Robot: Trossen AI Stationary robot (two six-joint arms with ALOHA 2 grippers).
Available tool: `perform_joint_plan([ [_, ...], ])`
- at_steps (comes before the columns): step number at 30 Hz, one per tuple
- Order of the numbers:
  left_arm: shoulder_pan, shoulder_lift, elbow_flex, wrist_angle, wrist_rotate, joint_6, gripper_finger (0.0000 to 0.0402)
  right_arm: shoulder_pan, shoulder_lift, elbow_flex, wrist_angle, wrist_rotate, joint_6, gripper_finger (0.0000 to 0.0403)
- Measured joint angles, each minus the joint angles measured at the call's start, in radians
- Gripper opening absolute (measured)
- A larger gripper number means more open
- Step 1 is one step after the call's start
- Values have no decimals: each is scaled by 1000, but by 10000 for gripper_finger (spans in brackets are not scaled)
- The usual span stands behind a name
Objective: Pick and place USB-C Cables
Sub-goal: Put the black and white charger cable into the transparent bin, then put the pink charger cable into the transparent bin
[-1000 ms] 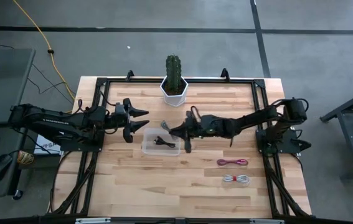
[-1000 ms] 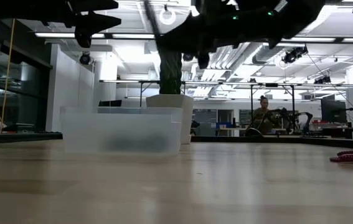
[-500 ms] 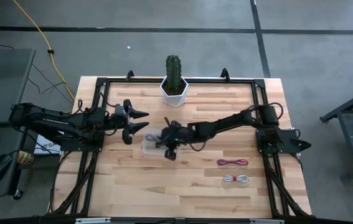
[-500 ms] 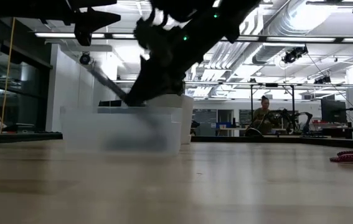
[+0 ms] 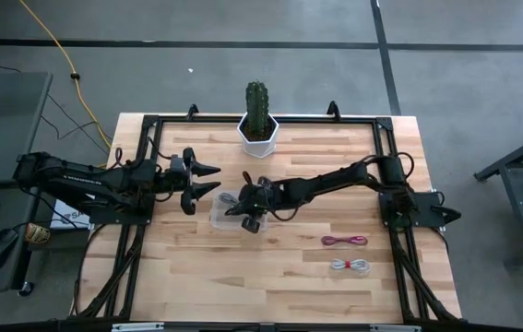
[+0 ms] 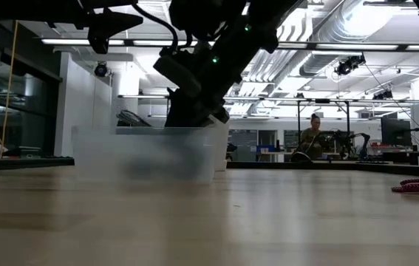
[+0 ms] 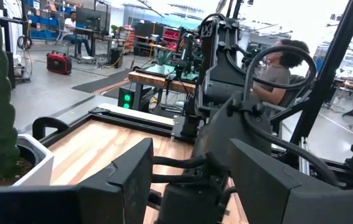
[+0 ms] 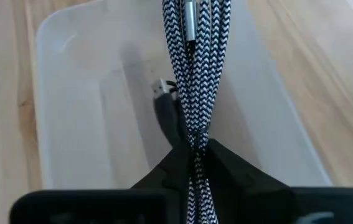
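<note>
Wooden table (image 5: 270, 277): potted cactus (image 5: 258, 111) stands behind clear bin (image 5: 217, 219).

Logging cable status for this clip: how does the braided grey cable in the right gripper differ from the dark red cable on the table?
The grey cable is black-and-white braided, clamped in the right gripper and hanging over the clear bin. The dark red cable lies untouched on the bare table, well away from the bin, beside the whitish cable. Both are small bundled cables.
</note>
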State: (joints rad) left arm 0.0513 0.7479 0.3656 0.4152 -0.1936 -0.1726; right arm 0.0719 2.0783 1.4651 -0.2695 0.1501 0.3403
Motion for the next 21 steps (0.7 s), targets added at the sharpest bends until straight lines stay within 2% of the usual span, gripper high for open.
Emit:
perform_joint_plan([
  [13, 0, 0, 0, 0, 0, 0, 188, -2, 1, 0, 14, 8, -30, 58],
  [18, 0, 0, 0, 0, 0, 9, 188, 9, -2, 0, 63, 61, -126, 80],
  [21, 0, 0, 0, -5, 0, 19, 188, 23, -28, -1, 30, 109, -179, 101],
])
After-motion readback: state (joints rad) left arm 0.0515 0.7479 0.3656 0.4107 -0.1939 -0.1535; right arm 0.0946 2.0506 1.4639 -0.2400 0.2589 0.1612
